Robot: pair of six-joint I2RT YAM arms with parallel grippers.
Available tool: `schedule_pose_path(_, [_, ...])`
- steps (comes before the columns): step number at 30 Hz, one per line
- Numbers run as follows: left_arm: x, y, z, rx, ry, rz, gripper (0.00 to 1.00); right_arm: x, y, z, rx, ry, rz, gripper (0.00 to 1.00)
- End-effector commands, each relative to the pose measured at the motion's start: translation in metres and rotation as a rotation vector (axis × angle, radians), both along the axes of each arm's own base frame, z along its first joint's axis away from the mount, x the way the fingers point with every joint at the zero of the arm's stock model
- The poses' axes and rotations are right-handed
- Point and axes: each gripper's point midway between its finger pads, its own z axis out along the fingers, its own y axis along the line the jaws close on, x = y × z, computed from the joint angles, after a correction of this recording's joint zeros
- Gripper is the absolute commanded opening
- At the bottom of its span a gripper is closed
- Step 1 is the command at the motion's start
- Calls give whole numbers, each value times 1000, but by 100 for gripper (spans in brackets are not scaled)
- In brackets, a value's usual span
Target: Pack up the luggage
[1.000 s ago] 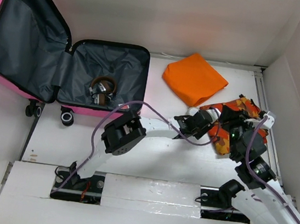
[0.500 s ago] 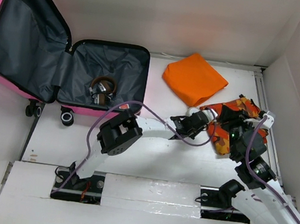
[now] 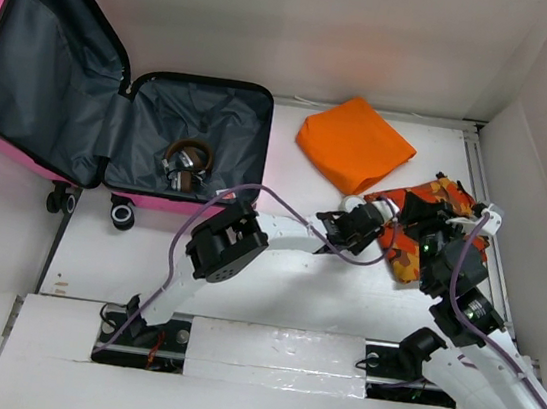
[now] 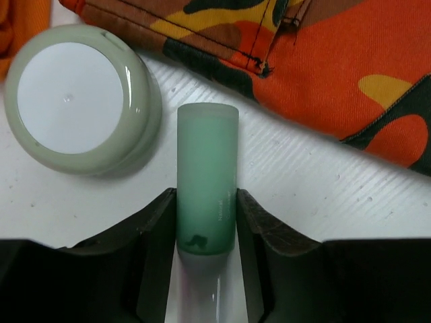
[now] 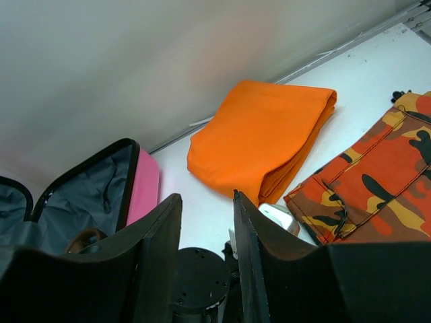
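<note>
Lying flat on the white table, a frosted green tube sits between the fingers of the left gripper. Its near end is in the gap and its far end points to twelve o'clock. Both fingers stand close against the tube's sides, but I cannot tell whether they press on it or only flank it.

At about ten o'clock from the tube, just beside it, rests a round grey-green jar with a white top. A camouflage cloth in orange, yellow and dark patches spreads from twelve to two o'clock, near the tube's far end without touching it.

The right gripper hangs above that cloth at about two o'clock from the arm bases, its jaws apart with nothing between them.

Farther out, at one o'clock, lies a folded orange cloth, its near corner close to the camouflage cloth.

The luggage is at ten o'clock, at the far left of the table, and lies open. One pink half lies flat with its grey lining up and headphones inside, well apart from both grippers. The other half tilts up to its left, and the wheels face the near side.
</note>
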Motion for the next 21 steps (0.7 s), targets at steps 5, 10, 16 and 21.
schedule_pose_path(5, [-3,18,-11,34,36,27,8,-1,-1,12,13,-36,2,43])
schedule_pose_path(10, [-1,42,47,-36,-20,138,0,-1,1,12,12,-36,13,43])
schedule_pose_path(16, [43,130,143,-228,-148,445,9,-1,7,15,15,-45,45,43])
schedule_pose_path(21, [108,243,175,-378,-188,833,16,2,12,13,9,-39,64,43])
